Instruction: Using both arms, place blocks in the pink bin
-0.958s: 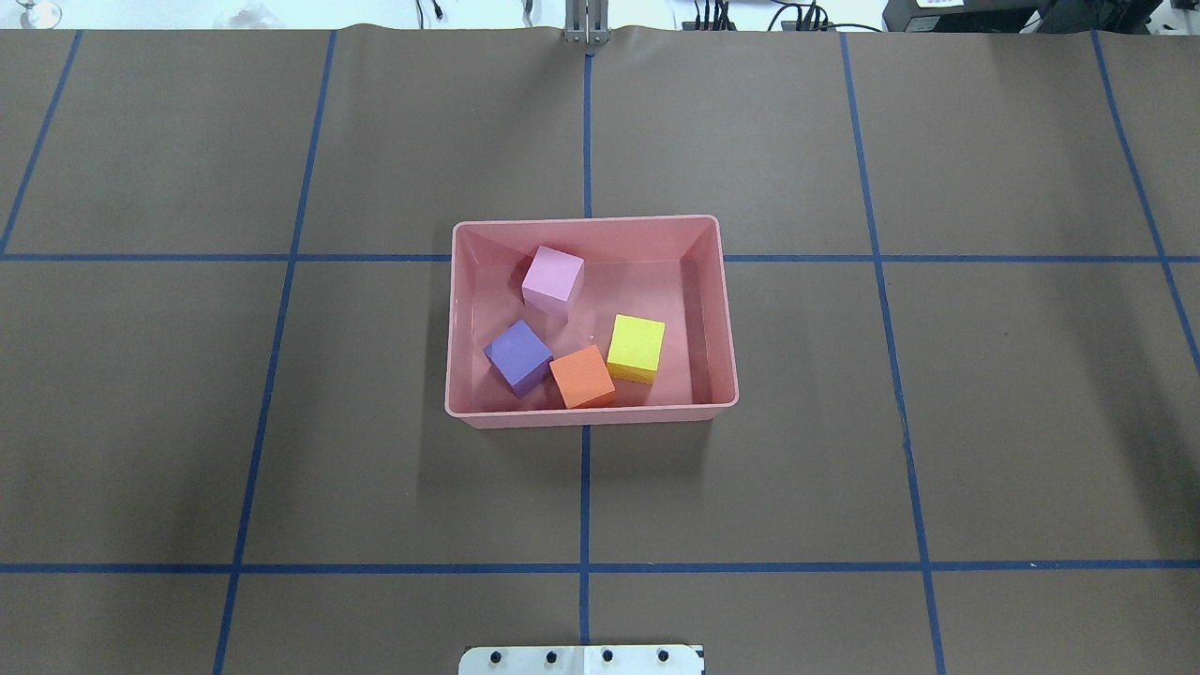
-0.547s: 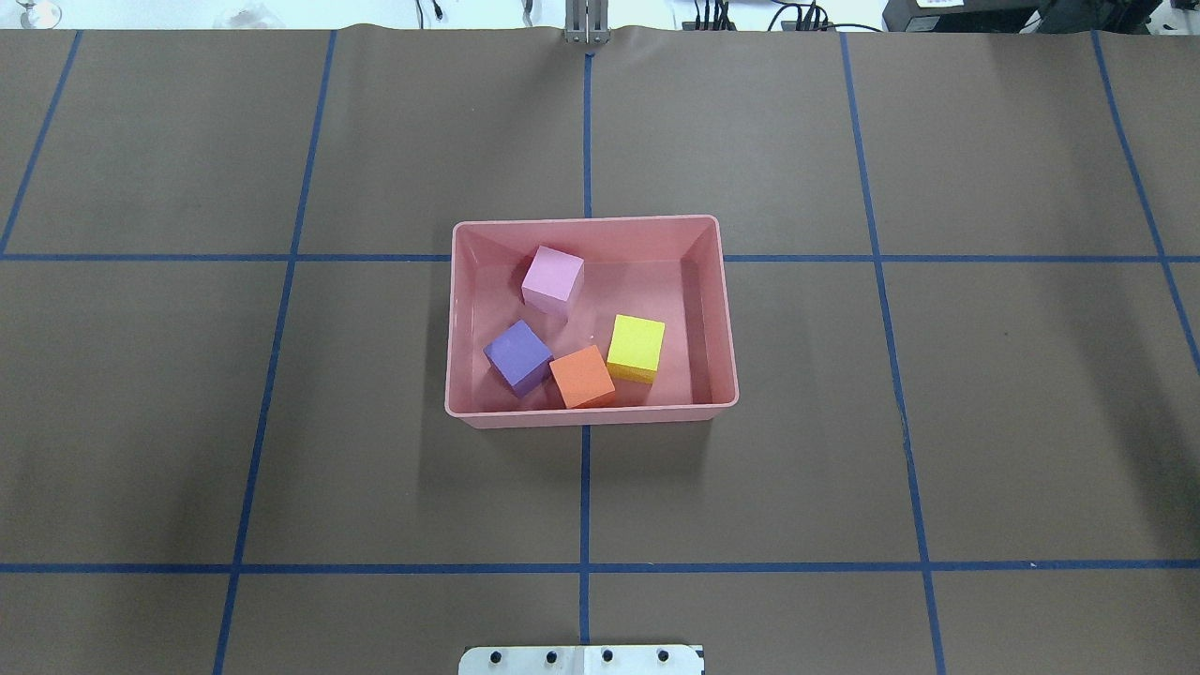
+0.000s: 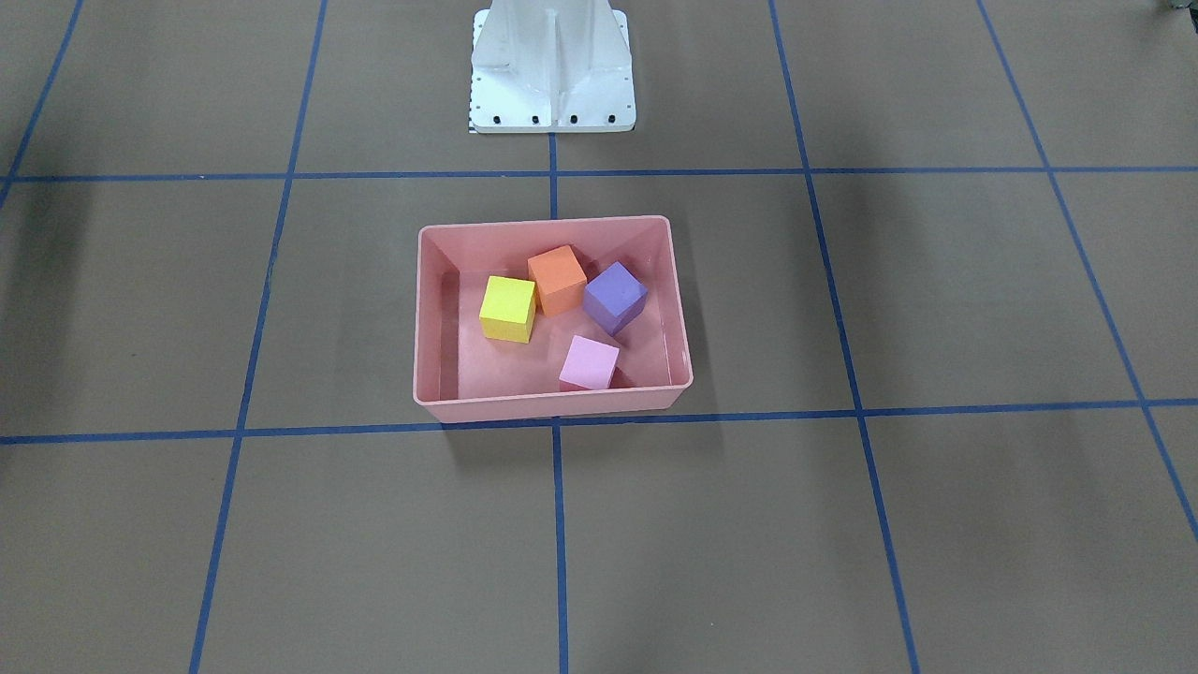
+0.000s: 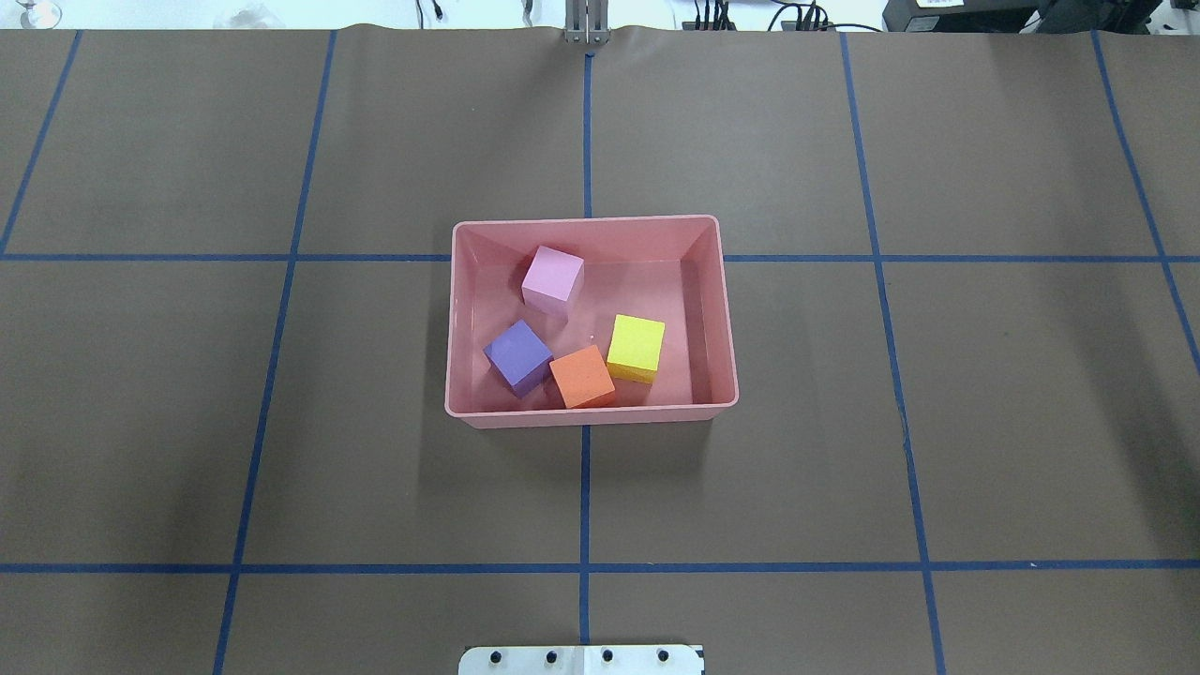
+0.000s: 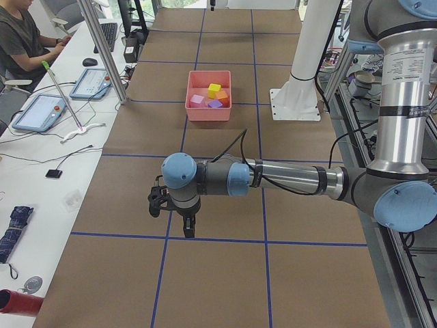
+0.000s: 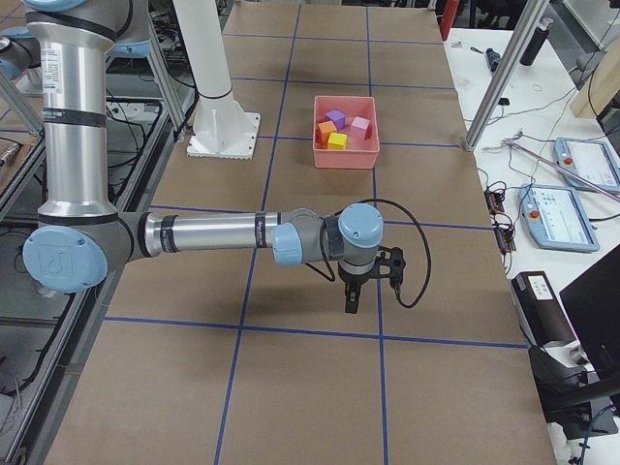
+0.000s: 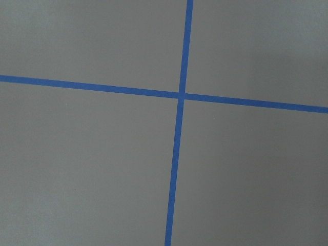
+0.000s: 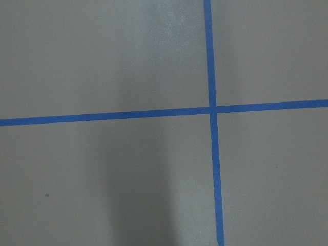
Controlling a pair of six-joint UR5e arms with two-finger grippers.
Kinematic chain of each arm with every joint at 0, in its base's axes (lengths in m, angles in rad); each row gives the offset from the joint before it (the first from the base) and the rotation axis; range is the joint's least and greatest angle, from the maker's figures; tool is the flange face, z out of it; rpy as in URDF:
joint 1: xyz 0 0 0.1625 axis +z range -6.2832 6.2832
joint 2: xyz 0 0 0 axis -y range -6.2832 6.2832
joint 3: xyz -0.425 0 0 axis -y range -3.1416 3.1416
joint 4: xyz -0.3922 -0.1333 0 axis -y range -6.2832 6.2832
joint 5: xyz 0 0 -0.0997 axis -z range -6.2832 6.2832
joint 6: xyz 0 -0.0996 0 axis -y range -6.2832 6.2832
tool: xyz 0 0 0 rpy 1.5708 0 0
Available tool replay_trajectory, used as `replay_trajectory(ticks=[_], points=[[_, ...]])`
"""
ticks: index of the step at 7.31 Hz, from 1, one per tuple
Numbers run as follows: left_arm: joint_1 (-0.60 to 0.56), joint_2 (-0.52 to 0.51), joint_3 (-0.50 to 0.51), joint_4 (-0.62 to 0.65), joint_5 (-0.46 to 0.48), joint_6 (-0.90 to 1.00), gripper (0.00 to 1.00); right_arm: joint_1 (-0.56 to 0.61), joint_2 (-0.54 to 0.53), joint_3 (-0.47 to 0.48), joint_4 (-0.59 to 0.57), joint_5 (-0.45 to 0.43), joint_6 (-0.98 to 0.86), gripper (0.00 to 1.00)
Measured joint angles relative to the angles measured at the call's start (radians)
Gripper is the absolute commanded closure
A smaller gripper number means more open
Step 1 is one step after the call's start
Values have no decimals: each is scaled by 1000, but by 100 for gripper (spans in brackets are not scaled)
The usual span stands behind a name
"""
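The pink bin [image 4: 591, 418] [image 3: 552, 408] sits at the table's middle. All the blocks lie inside it: a light pink one [image 4: 553, 277] [image 3: 590, 361], a purple one [image 4: 517, 354] [image 3: 615, 295], an orange one [image 4: 581, 375] [image 3: 557, 275] and a yellow one [image 4: 637, 345] [image 3: 508, 305]. Neither arm reaches into the overhead or front views. My left gripper [image 5: 189, 229] hangs over bare table far from the bin [image 5: 208, 113], fingers pointing down. My right gripper [image 6: 351, 302] hangs likewise at the other end, away from the bin [image 6: 346, 155]. I cannot tell whether either is open or shut. Both wrist views show only brown paper and blue tape lines.
The white base pedestal [image 3: 552, 65] [image 4: 581, 659] stands just behind the bin on the robot's side. Aluminium posts [image 5: 102, 55] [image 6: 504, 77] rise at the table's far edge. A person [image 5: 20, 34] sits at a side desk with tablets [image 5: 41, 113].
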Motion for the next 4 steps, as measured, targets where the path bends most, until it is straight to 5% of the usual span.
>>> replay_trajectory(ticks=[4], points=[[1,-3,-6,-4,-1,0,0,0,1,2,1,-1,-1,0]])
